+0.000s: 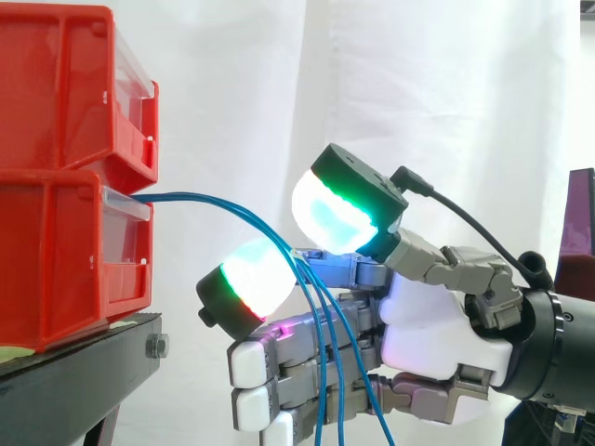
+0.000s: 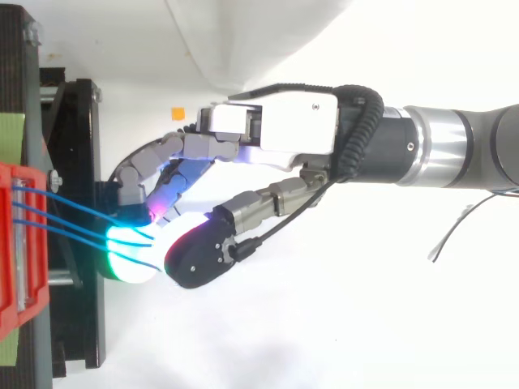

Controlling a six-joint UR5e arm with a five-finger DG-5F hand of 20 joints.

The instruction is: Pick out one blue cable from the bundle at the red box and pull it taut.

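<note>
- The blue cables (image 1: pixel 200 195) are thin, glossy strands. In the side view you see them leave the left-centre of the frame as a tight pair, arc rightward and drop towards the bottom centre.
- In the top view you can count three strands, running side by side from the left edge to the glowing pads.
- The hand (image 1: pixel 437 325) enters from the right and is around the bundle but has not gripped it yet. The thumb pad (image 1: pixel 335 218) and one finger pad (image 1: pixel 256 274) are still apart where the strands converge. You cannot tell how many strands are actually between them.
- Below the pads the strands fan out and hang slack in front of the curled fingers.
- Two red bins are stacked at the left of the frame. The cables come out over the clear front lip of the lower bin (image 1: pixel 56 260). The upper bin (image 1: pixel 56 84) sits directly on it. You cannot make out the inside of either.
- The bins rest on the black stand (image 1: pixel 65 381), with its front edge just under the lower bin's face.
- Between the bin front and the pads, only the cables cross the gap. Behind is the white curtain (image 1: pixel 418 84).
</note>
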